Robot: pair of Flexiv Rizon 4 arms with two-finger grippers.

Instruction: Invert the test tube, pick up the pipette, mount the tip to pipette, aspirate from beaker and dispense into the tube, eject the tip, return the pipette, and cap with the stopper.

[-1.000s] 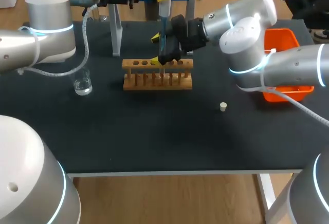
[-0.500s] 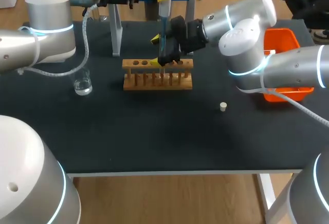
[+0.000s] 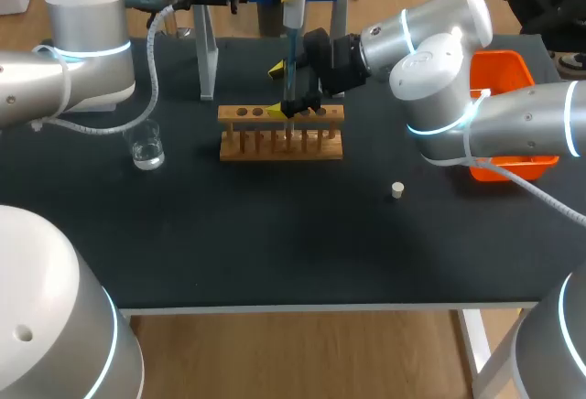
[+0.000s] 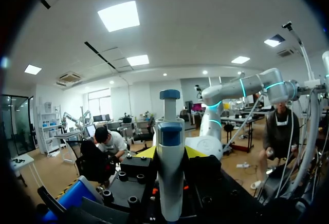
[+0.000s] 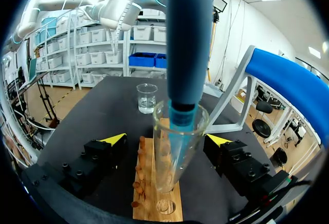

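Test tube stands between right claw's spread fingers.

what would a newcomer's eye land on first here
The blue pipette, held upright by the left gripper, with its tip reaching into the mouth of the glass test tube in the wooden rack at the table's middle. The right gripper sits around that tube, fingers open on either side.

Pipette upper end cut off; test tube contents unclear.
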